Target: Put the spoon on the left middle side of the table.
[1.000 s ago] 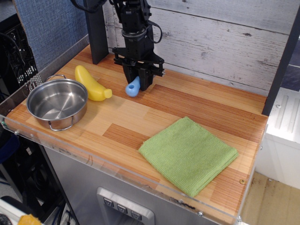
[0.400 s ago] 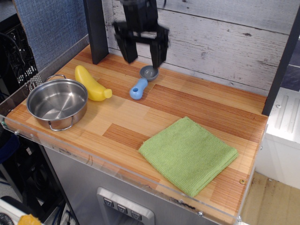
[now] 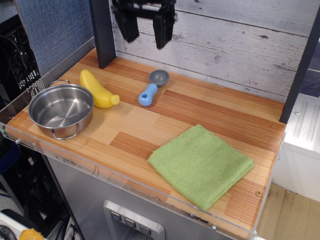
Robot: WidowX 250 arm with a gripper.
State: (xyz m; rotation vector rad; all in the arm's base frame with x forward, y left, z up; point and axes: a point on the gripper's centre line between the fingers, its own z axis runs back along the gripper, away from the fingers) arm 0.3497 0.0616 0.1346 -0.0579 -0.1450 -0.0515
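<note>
since the frame a second ago the gripper (image 3: pixel 144 30) has let go of the spoon (image 3: pixel 152 86) and risen from the tabletop to the top edge of the view; against the frame just before, it sits higher again, and the spoon has not shifted. gripper: both black fingers hang down well apart, wide open, nothing between them, clear of every object and in front of the grey plank wall. spoon: lies flat on the table (image 3: pixel 200 107) toward the far side, left of centre, below the gripper. its grey bowl points to the far right, its light-blue handle to the near left. yellow banana toy (image 3: pixel 98 89): just left of the handle, apart from it, touching or nearly touching the rim of the steel pot (image 3: pixel 61 109). pot: at the near left edge, upright. green folded cloth (image 3: pixel 200 164): near right, well apart from the spoon.
</note>
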